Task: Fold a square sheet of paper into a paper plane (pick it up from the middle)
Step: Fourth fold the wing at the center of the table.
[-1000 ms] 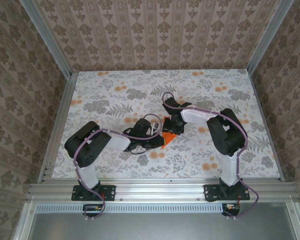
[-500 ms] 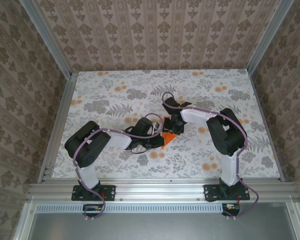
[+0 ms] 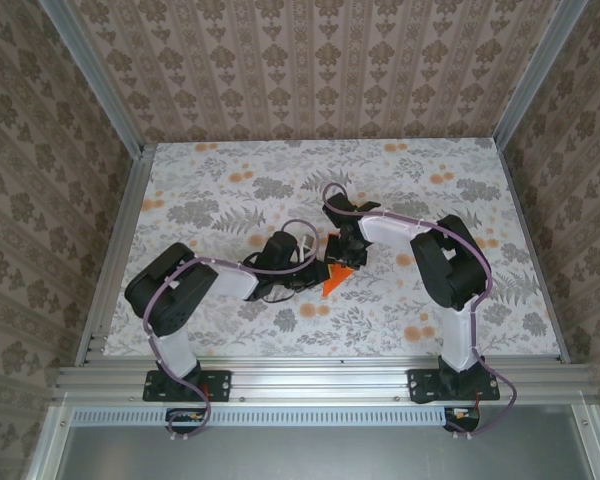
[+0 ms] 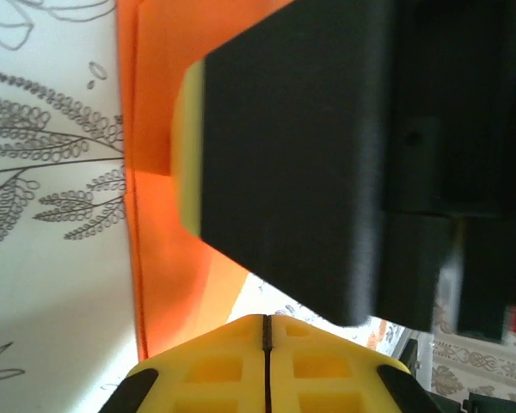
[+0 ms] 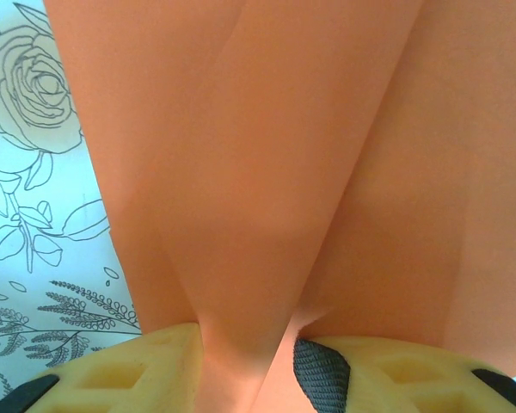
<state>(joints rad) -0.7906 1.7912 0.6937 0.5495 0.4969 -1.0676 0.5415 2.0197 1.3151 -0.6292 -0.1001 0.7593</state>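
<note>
Your counter (image 3: 400, 200) is a flat rectangle covered edge to edge in a white floral print. Grey leaf sprays (image 3: 325, 182) and outlined roses run across the whole surface. Pale-orange flower blotches (image 3: 242, 176) are scattered over it: clusters at 11 and 1 o'clock, smaller ones along the far edge at 12, one group at 9 o'clock by the left side, one just below centre toward 6, and another at 5 o'clock near the right arm's base. Aluminium rails (image 3: 115, 262) frame the left, right and near edges. Over the centre sits the orange paper (image 3: 332, 280), its point toward 6 o'clock. You cannot tell whether it touches the counter.
</note>
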